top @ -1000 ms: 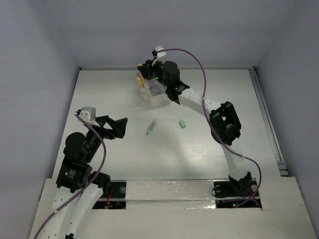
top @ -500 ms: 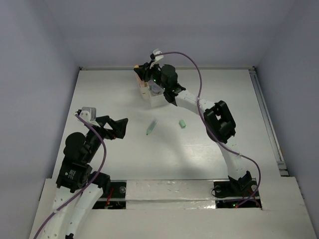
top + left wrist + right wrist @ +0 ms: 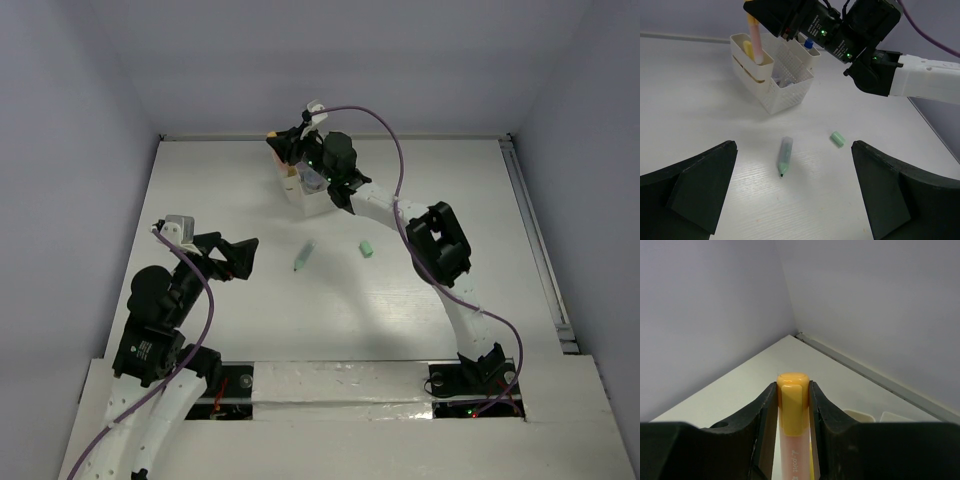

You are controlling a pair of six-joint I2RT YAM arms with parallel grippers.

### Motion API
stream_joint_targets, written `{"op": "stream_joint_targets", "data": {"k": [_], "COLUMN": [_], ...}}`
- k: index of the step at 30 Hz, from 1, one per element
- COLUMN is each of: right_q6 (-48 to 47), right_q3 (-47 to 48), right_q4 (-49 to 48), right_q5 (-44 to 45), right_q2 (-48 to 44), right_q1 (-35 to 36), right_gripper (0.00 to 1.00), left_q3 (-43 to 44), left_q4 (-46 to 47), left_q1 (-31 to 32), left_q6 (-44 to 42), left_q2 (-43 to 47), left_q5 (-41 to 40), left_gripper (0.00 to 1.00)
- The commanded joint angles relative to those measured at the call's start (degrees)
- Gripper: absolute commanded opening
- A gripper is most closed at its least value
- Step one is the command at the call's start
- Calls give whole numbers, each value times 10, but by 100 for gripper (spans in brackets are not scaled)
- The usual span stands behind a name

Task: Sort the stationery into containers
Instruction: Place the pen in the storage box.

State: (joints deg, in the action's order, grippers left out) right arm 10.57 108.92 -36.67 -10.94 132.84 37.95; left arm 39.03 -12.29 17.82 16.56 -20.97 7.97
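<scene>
Tiny print on orange-capped peach plastic highlighter (image 3: pixel 793 405) is unreadable. Right gripper (image 3: pixel 793 390) pinches it upright, tip in cream-white plastic desk organizer's (image 3: pixel 785 97) narrow end compartment. Left gripper (image 3: pixel 795 175) is spread wide, empty. Light green marker (image 3: pixel 785 155) and 1 green block (image 3: pixel 838 138) lie on white table (image 3: pixel 690 125).

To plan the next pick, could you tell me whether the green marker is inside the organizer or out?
Out: the green marker lies flat on the table, apart from the organizer.
</scene>
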Motion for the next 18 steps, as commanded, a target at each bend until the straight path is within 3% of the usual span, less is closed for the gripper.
{"op": "stream_joint_targets", "data": {"k": [1,6,16,18], "right_q6": [1,-18,-42,-39], "right_q3": [-3,4,7,-5], "right_q4": [-49,-47,-50,-64], "right_q5": [-3,19,45,45], "right_q2": [-8,-6,-5,-5], "right_q1": [3,3,3,3], "right_gripper": [8,0,0,7], "left_q3": [2,2,2,2], "left_q4": [32,32,32,32], "left_q1": [-4,-4,-4,-4], "left_q6": [-7,-7,-9,-10], "left_q2": [1,1,-1,-1], "left_q5": [8,9,12,12], "left_gripper": [99,99,99,99]}}
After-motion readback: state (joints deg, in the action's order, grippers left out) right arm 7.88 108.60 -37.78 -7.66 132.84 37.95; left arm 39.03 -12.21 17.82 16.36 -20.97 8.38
